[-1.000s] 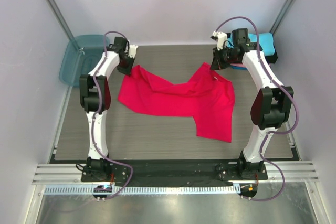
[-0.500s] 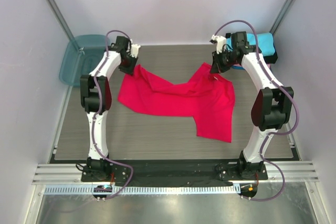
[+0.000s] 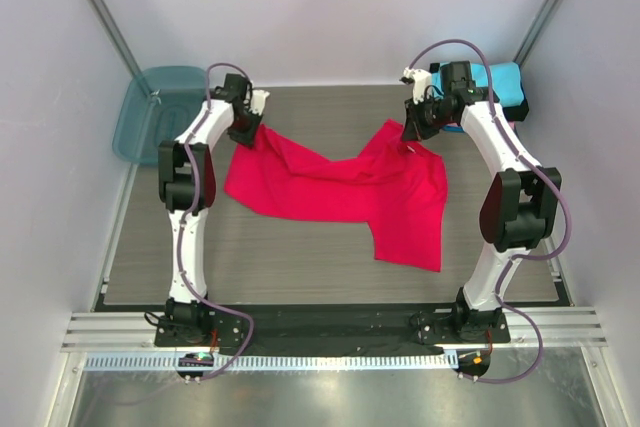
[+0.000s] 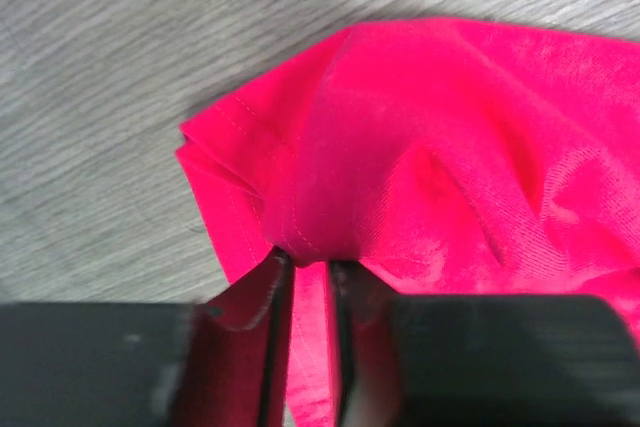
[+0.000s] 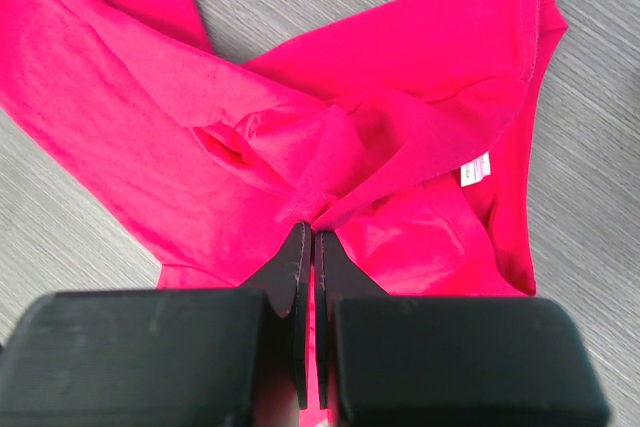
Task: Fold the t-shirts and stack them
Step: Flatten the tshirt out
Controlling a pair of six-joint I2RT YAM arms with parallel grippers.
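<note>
A large bright red t-shirt (image 3: 340,187) lies crumpled across the grey table (image 3: 300,267), its lower part trailing toward the near right. My left gripper (image 3: 248,127) is at the shirt's far left corner. In the left wrist view (image 4: 310,262) its jaws are shut on a bunched fold of the hem (image 4: 300,232). My right gripper (image 3: 410,135) is at the far right corner, where the right wrist view (image 5: 312,229) shows the jaws pinched on a gathered ridge of red cloth (image 5: 330,197). A folded cyan t-shirt (image 3: 505,82) sits at the back right, with a pink edge (image 3: 455,127) below it.
A translucent teal bin (image 3: 150,112) stands off the table's back left corner. White walls and slanted metal posts close in the back and sides. A white label (image 5: 477,169) shows inside the shirt's neck area. Both arm bases sit at the near edge.
The left arm has edged slightly right at the shirt's corner. The right gripper has shifted a little toward the near side. The shirt's outline is nearly unchanged.
</note>
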